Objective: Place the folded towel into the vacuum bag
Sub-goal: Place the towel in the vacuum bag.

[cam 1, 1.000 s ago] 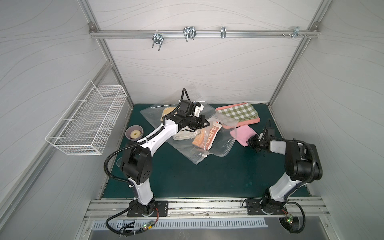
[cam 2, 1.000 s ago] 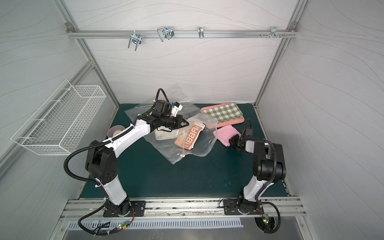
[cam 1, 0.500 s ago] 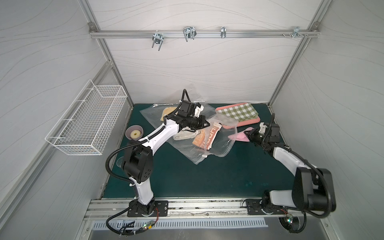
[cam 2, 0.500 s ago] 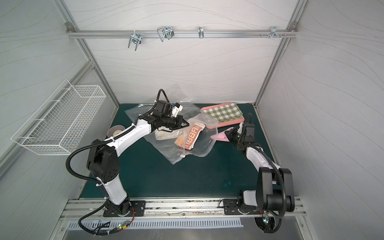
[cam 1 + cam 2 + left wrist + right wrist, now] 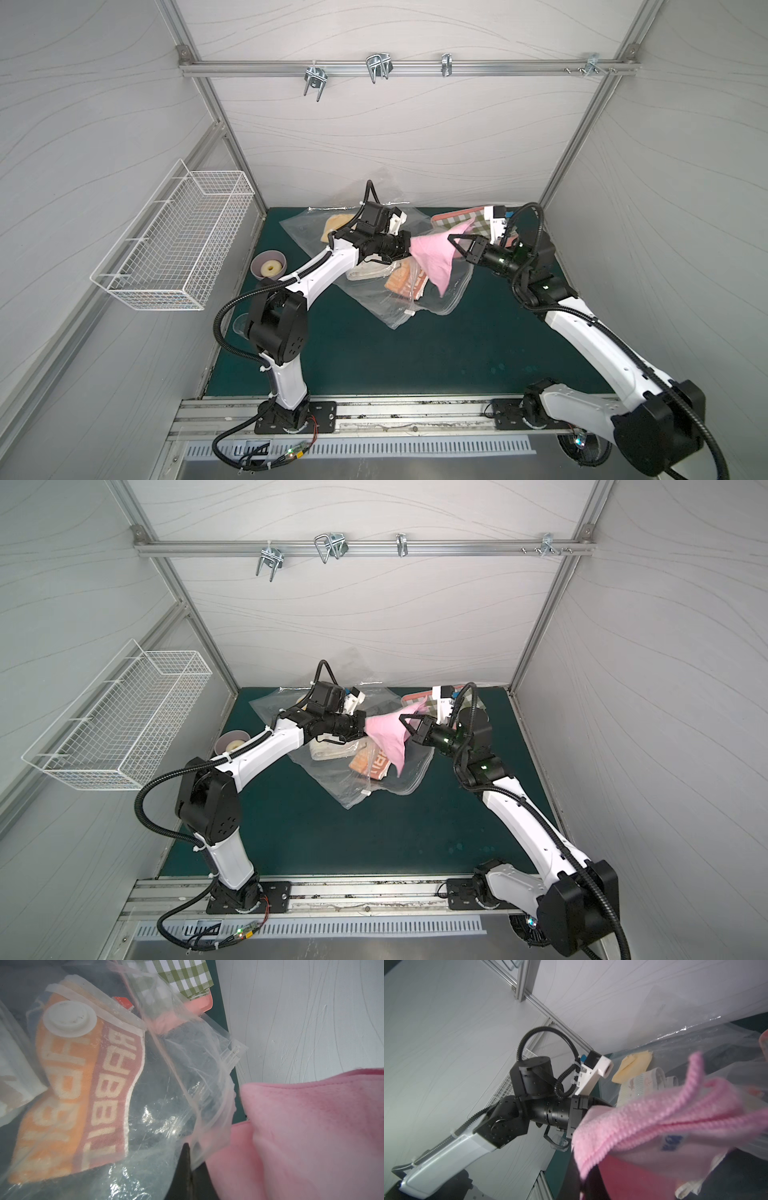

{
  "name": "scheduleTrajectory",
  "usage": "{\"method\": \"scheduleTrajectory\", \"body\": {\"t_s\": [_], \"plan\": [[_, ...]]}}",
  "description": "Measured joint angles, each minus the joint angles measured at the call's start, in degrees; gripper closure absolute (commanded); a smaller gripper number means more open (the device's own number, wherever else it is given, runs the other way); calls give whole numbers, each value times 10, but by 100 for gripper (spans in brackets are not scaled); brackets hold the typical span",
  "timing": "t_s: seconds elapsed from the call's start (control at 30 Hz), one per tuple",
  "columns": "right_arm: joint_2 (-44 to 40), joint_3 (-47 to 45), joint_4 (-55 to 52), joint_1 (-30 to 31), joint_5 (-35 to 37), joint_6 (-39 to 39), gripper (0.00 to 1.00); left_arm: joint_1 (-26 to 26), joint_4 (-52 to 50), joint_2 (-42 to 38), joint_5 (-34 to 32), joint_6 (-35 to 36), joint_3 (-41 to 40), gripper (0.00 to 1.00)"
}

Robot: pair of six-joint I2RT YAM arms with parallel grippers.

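Both top views show the towel (image 5: 432,259) aloft, clenched in the right gripper (image 5: 454,246), hanging over the bag (image 5: 397,309) at the mat's (image 5: 415,365) 12 o'clock. The left gripper (image 5: 189,1169) pinches the bag's rim, at the towel's 9 o'clock.

Arm links (image 5: 328,270): showing white shells.
Joints (image 5: 276,328): showing black housings.
Cables (image 5: 216,330): running black and ribbed beside the joints.

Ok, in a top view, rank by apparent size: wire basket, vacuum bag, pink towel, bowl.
Largest: wire basket and vacuum bag look alike; the basket hangs nearer the camera, so unranked.
Next: pink towel.
Smallest: bowl.
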Motion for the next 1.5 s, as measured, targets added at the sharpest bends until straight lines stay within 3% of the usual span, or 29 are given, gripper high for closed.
{"method": "scheduleTrajectory", "body": {"t_s": [0.33,0.67,0.9,0.97,1.07,1.13,1.27,1.5], "plan": [[184,-114,40,0,-14,4,100,0,0,0,0,3,0,100],[296,-96,72,0,-6,8,97,0,-18,-2,21,27,45,100],[344,-7,85,16,-13,22,95,-10,-26,-10,32,33,48,100],[358,17,94,27,-19,28,88,-18,-27,-10,33,33,47,100],[363,26,102,36,-24,38,54,-30,-27,-10,33,37,46,100],[357,18,98,35,-22,36,42,-33,-28,-10,33,37,46,100],[296,-9,20,11,9,15,35,-35,-30,-10,32,37,46,100],[125,-13,-117,-23,62,-47,36,-37,-29,-1,31,31,46,100]]}}
